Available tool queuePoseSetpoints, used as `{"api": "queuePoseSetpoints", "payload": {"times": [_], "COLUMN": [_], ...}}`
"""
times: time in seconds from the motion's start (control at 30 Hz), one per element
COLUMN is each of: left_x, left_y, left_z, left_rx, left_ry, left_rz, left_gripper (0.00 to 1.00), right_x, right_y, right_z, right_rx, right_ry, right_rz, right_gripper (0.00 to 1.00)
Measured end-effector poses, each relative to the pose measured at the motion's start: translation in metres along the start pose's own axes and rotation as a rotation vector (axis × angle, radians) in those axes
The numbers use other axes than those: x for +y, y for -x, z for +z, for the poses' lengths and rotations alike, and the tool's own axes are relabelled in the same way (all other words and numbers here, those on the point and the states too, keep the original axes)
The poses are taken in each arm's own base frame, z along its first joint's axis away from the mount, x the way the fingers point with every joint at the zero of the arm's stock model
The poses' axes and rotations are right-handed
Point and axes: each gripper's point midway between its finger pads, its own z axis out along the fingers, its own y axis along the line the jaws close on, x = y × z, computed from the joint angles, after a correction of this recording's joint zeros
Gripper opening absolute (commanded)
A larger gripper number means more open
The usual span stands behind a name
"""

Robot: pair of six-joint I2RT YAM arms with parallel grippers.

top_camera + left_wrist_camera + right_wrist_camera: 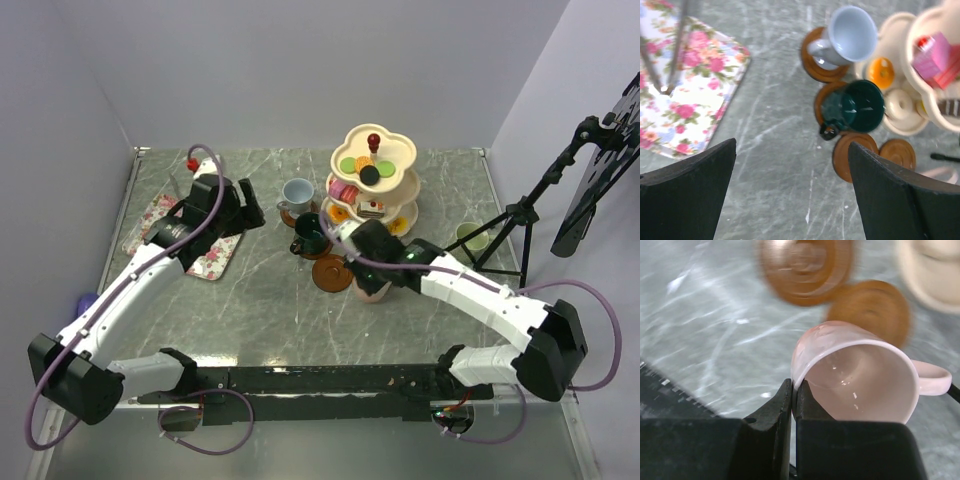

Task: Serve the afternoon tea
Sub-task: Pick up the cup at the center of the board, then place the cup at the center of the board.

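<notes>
While the right gripper (pixel 794 392) clenches its black fingers on the rim of the pale pink glossy mug (pixel 860 375), held tilted with its handle to the right, two bare brown round saucers (pixel 872 305) lie just beyond it on the grey-green marbled tabletop (pixel 260 300). Whether the mug touches the table cannot be told. Close behind stand the dark green mug (pixel 855 106) and the grey-blue mug (pixel 850 35), each on a saucer, and beside them the cream three-tier scalloped stand (pixel 372 180) with a red knob, carrying small colourful cakes (pixel 362 168). The light green mug (pixel 468 236) sits apart near the right edge, by the legs of a black tripod (pixel 510 225). The left gripper (pixel 792 145) hangs with jaws spread wide and nothing between them, next to the floral rectangular tray (pixel 690 100), where thin metal tongs (pixel 670 50) lie. Bare table stretches between tray and crockery and across the front; grey walls (pixel 80 100) close the left and back edges.
</notes>
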Motion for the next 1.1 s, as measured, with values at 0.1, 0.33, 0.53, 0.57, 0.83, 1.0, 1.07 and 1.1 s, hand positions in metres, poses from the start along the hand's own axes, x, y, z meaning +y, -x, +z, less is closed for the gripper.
{"api": "queuePoseSetpoints", "payload": {"times": [0.1, 0.33, 0.53, 0.57, 0.83, 1.0, 1.07, 1.1], "left_x": [0.020, 0.058, 0.083, 0.085, 0.094, 0.092, 0.089, 0.085], "left_y": [0.004, 0.001, -0.006, -0.006, -0.017, -0.023, -0.023, -0.025], "left_z": [-0.003, -0.020, -0.037, -0.038, -0.038, -0.035, -0.035, -0.035], "left_rx": [-0.017, -0.051, -0.081, -0.084, -0.075, -0.063, -0.064, -0.062], "left_ry": [0.045, 0.114, 0.161, 0.164, 0.169, 0.140, 0.117, 0.100], "left_rz": [-0.039, -0.098, -0.117, -0.118, -0.091, -0.041, -0.015, -0.001], "left_gripper": [0.97, 0.98, 0.98, 0.98, 0.98, 0.98, 0.96, 0.93], "right_x": [0.038, 0.125, 0.188, 0.194, 0.199, 0.193, 0.186, 0.181], "right_y": [0.000, 0.020, 0.049, 0.050, 0.049, 0.054, 0.054, 0.051], "right_z": [0.006, 0.035, 0.061, 0.065, 0.075, 0.078, 0.079, 0.078], "right_rx": [0.020, 0.040, -0.025, -0.029, -0.028, -0.051, -0.066, -0.067], "right_ry": [0.069, 0.179, 0.246, 0.251, 0.230, 0.178, 0.148, 0.132], "right_rz": [-0.105, -0.370, -0.560, -0.579, -0.623, -0.616, -0.610, -0.605], "right_gripper": [0.00, 0.00, 0.02, 0.04, 0.34, 0.61, 0.65, 0.66]}}
